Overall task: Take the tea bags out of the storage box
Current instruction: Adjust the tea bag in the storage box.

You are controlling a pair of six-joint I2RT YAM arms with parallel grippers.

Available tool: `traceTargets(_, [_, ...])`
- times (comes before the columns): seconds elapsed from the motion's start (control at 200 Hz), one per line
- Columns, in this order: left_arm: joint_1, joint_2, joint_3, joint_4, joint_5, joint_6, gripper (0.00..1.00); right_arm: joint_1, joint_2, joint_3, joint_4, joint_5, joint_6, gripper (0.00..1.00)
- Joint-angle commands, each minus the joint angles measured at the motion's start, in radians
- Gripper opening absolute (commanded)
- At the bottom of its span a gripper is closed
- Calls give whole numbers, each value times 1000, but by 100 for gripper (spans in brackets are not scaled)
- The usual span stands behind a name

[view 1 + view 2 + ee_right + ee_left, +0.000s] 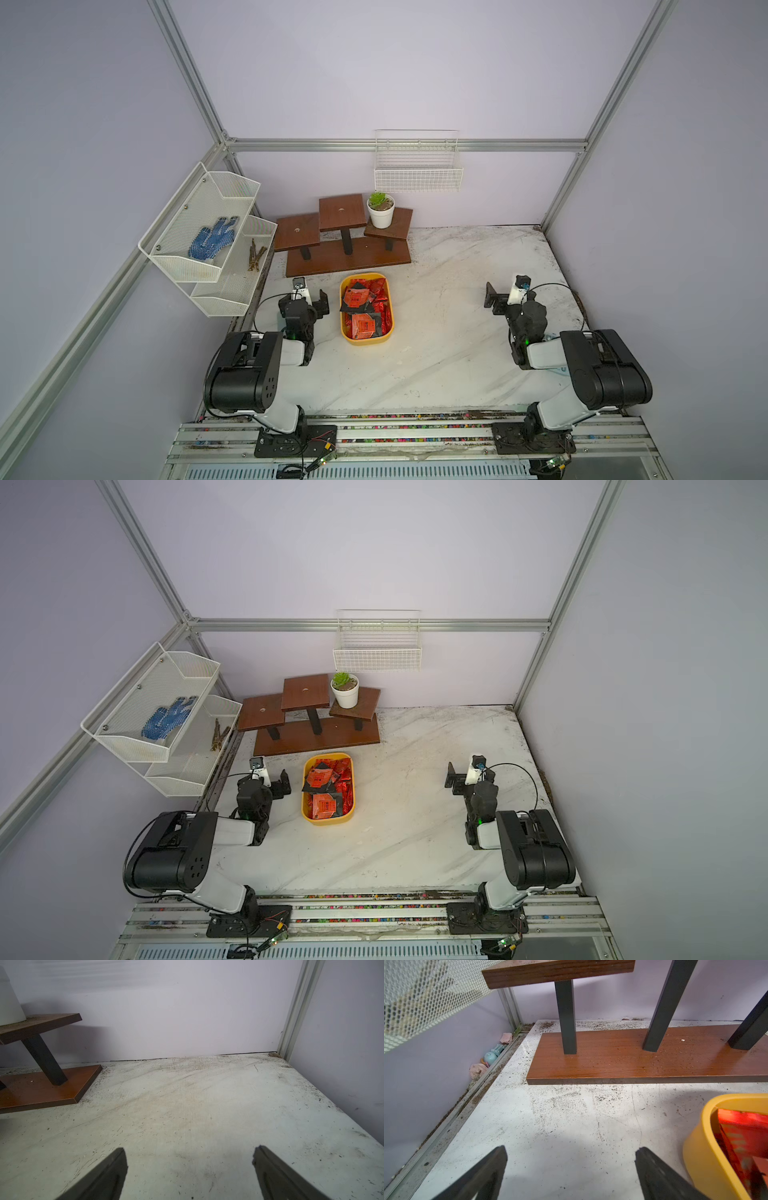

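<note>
The yellow storage box (365, 341) (327, 820) stands on the white tabletop left of centre, in front of the wooden stand. It is filled with tea bags (365, 305) (328, 787): red foil sachets and black packets with red labels. My left gripper (314, 300) (279, 782) hovers low just left of the box, open and empty. In the left wrist view the left gripper (572, 1150) frames bare table, with the box (702, 1159) and red tea bags (741, 1132) at the side. My right gripper (494, 299) (454, 780) (190, 1149) is open and empty, far right of the box.
A stepped wooden stand (349, 253) with a potted plant (381, 211) sits behind the box. A white wire basket (417, 174) hangs on the back wall. Mesh shelves (232, 286) on the left wall hold a blue glove (212, 239). Small toys (492, 1056) lie in the wall gap.
</note>
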Motion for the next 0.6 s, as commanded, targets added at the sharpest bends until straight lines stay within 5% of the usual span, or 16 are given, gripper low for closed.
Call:
traceTargets(0.0, [9,-5,3,40,9,13,100,8,4,-13,9,3,-6,100])
traceTargets(0.595, [9,-8,0,42,10,13,100,6,10,-14,22,14,4,100])
